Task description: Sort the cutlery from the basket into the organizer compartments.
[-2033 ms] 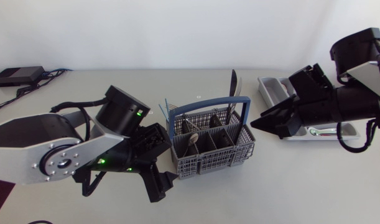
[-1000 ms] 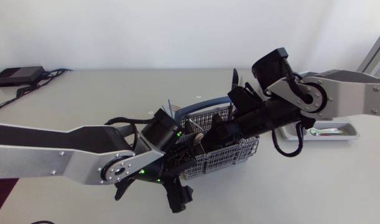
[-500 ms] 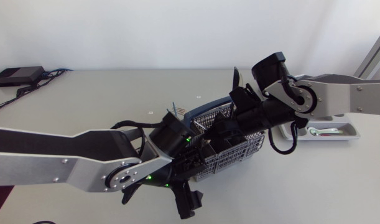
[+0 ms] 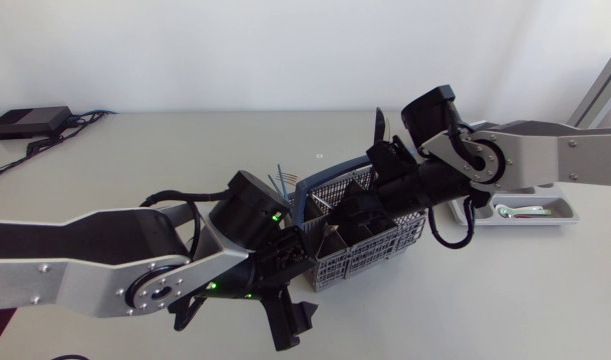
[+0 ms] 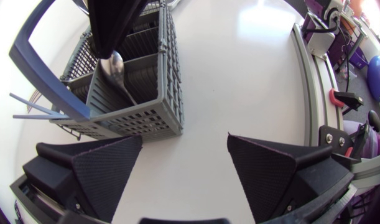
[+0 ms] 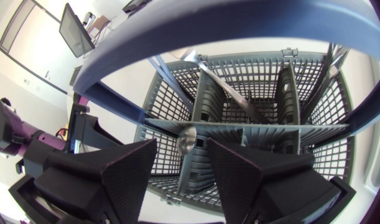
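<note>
Cutlery (image 6: 233, 93) stands in a grey mesh basket (image 4: 370, 255) with a blue handle (image 6: 208, 28), near the middle of the tabletop (image 4: 135, 160). We see a spoon (image 5: 115, 62) bowl-up in a corner compartment on the side facing our left arm (image 4: 85, 265). A knife (image 4: 377, 125) rises above the far rim, and thin blue sticks (image 4: 280, 178) poke out past the basket's left wall.

Our right arm (image 4: 545, 150) comes in from the right and lies across the basket, with the right end effector (image 6: 181, 144) pointing down into the compartments under the handle. Its fingers stand a narrow gap apart and grip nothing. The spoon's bowl sits just ahead of that gap, and we cannot tell whether either finger touches it. In the left wrist view one of those black fingers (image 5: 115, 25) stands right over the spoon.

Our left arm stretches in from the left, and the left end effector (image 5: 185, 138) sits low over bare tabletop just beside the basket's near corner. It is spread wide with nothing in it; the basket is ahead of one side, close but apart.

The organizer (image 4: 560, 203) lies well to the right of the basket, partly hidden behind our right arm. A second spoon (image 4: 520, 211) lies flat in its visible compartment. A black box (image 4: 30, 120) with cables sits at the tabletop's far left corner.
</note>
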Controlling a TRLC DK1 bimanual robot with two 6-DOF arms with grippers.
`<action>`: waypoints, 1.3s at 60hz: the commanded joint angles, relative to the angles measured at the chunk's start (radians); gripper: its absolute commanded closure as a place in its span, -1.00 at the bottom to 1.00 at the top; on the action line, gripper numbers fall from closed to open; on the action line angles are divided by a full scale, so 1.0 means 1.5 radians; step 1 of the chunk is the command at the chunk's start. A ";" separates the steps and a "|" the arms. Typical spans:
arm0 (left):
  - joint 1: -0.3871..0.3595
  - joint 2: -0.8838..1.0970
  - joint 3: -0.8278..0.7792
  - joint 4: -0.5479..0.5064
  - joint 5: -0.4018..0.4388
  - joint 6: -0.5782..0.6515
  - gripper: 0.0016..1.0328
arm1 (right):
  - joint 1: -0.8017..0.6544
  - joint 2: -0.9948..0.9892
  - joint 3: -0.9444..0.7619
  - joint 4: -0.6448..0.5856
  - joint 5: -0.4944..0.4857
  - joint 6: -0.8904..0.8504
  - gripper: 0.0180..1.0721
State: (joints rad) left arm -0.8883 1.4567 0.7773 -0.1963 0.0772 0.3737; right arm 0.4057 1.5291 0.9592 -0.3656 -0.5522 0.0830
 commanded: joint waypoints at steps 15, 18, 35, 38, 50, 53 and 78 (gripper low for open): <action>0.006 -0.031 -0.031 0.004 0.005 -0.005 -0.83 | 0.026 0.015 -0.009 0.007 -0.001 0.023 0.08; 0.006 -0.032 -0.032 0.004 0.005 -0.005 -0.83 | 0.027 0.015 -0.009 0.010 0.000 0.024 0.13; 0.005 -0.037 -0.034 0.004 0.005 -0.006 -0.83 | 0.031 0.019 -0.013 0.025 0.010 0.029 0.37; 0.005 -0.038 -0.034 0.004 0.005 -0.006 -0.83 | 0.030 0.024 -0.014 0.031 0.011 0.031 0.38; 0.005 -0.045 -0.039 0.004 0.005 -0.007 -0.83 | 0.032 0.039 -0.017 0.046 0.022 0.034 0.40; 0.005 -0.046 -0.040 0.004 0.005 -0.007 -0.83 | 0.032 0.039 -0.018 0.049 0.032 0.035 0.42; 0.003 -0.047 -0.040 0.004 0.005 -0.006 -0.83 | 0.032 0.056 -0.026 0.063 0.046 0.033 0.73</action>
State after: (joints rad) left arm -0.8856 1.4048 0.7372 -0.1955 0.0772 0.3737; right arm 0.4458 1.5677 0.9539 -0.2630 -0.4866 0.1051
